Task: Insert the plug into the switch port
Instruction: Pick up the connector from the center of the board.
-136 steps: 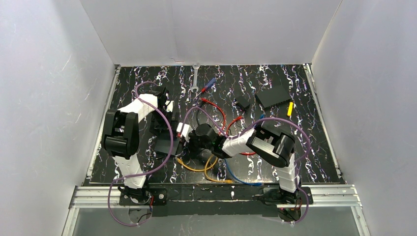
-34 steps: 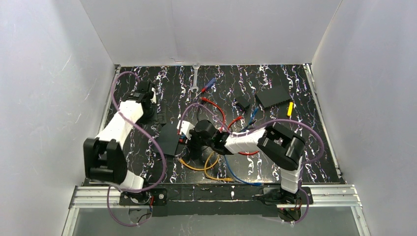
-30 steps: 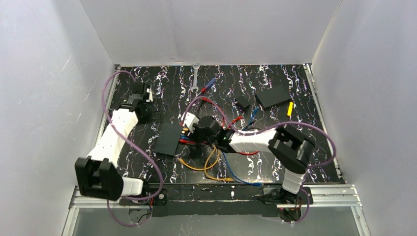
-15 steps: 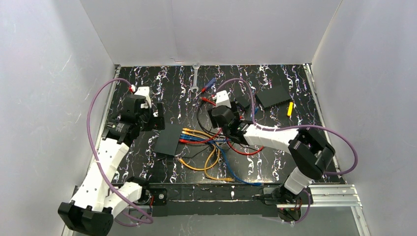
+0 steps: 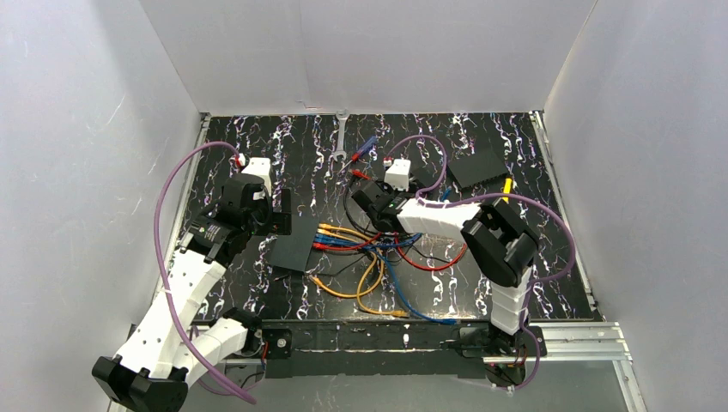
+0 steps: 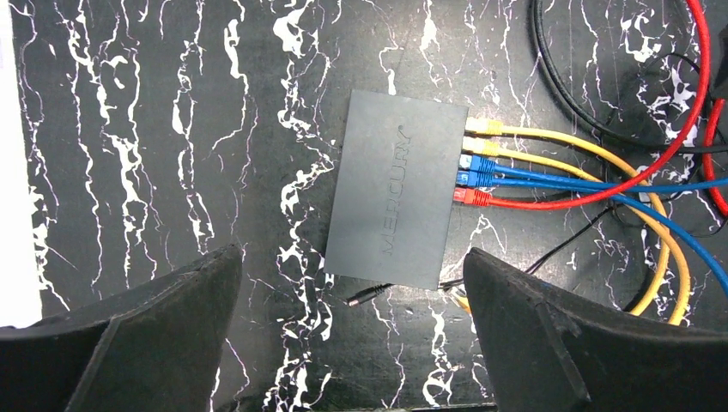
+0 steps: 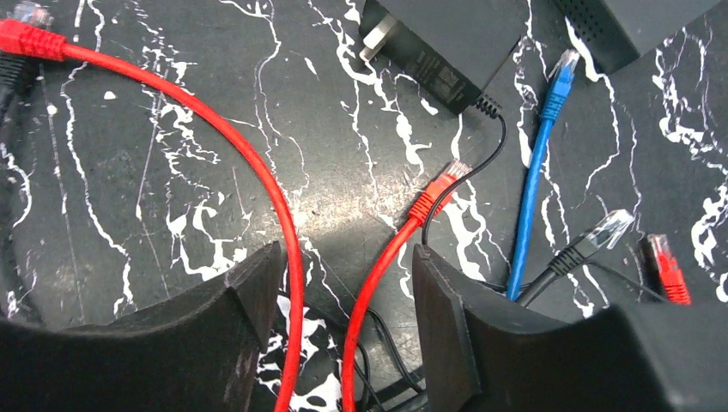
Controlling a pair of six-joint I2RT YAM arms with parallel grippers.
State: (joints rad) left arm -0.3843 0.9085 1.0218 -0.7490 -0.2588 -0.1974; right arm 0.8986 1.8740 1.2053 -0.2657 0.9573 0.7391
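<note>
The switch (image 6: 395, 189) lies flat on the marbled mat, seen from above as a black box (image 5: 292, 243). Several plugs (image 6: 474, 163), yellow, blue and red, sit in the sockets on its right edge. My left gripper (image 6: 352, 257) hovers above the switch, wide open and empty (image 5: 277, 213). My right gripper (image 7: 348, 253) is open over the far middle of the mat (image 5: 365, 199). Two red cables run loosely between its fingers. A loose red plug (image 7: 438, 184) lies just ahead of the fingers, with a blue plug (image 7: 562, 69) and a black-cabled one (image 7: 605, 230) to the right.
A small black barrel connector (image 6: 365, 298) lies below the switch. A black power adapter (image 7: 438, 43) and a plain black slab (image 5: 476, 167) sit at the far right beside a yellow piece (image 5: 506, 189). A wrench (image 5: 342, 137) lies at the back. Cables tangle mid-mat (image 5: 378, 266).
My right gripper has drawn away from the switch's socket edge toward the far middle, leaving the cables plugged in. My left arm swung its elbow down and now looks onto the switch.
</note>
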